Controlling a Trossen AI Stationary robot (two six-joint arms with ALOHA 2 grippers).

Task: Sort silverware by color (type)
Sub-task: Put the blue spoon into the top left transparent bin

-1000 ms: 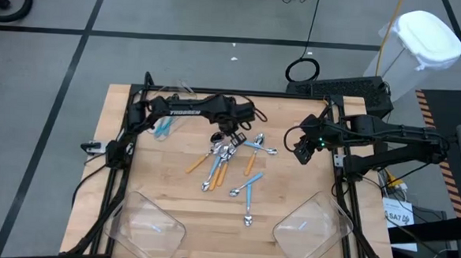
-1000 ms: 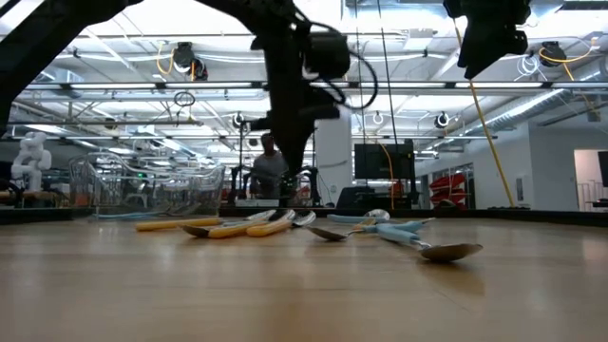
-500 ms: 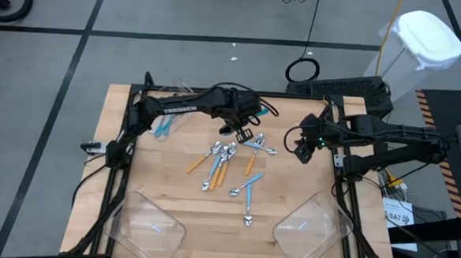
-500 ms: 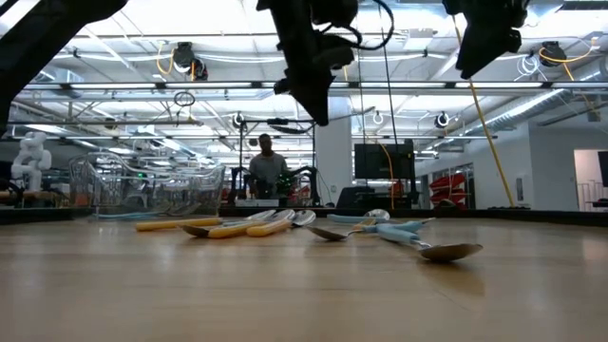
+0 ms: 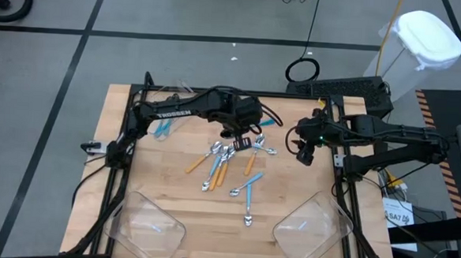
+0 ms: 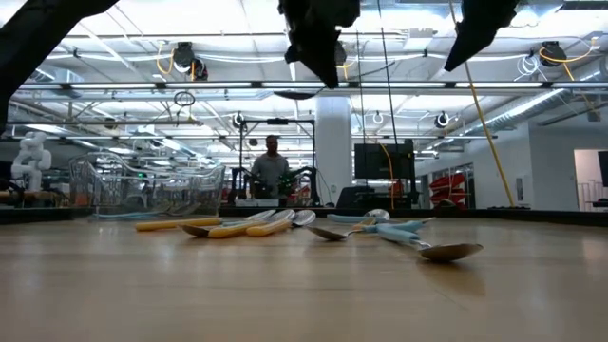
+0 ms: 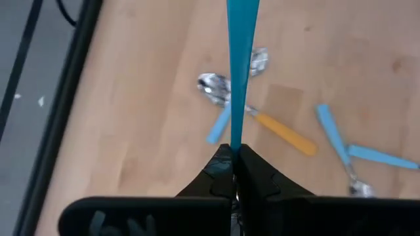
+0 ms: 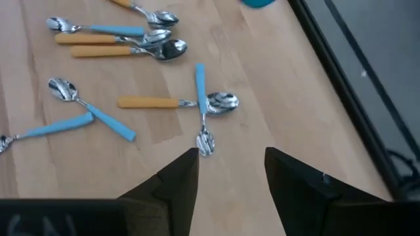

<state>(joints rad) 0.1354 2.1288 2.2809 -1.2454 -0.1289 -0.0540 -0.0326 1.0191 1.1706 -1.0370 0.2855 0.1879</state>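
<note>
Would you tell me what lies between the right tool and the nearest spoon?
Nothing: the right wrist view shows bare table between the right tool and that blue-handled spoon.

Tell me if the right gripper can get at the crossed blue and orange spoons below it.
Probably yes. The right gripper hangs open above the crossed spoons, with bare table around them and nothing between.

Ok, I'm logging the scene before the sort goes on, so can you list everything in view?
table: one, wooden, under both arms
orange spoons: about four, mid-table pile
blue spoons: several, same pile; a few more at the far-left bin
held spoon: one, blue handle, above the pile
bins: three, clear; two at near corners, one far left
person: one, in the room behind
left fingers: shut on the held spoon
right fingers: open, empty, right of the pile
</note>
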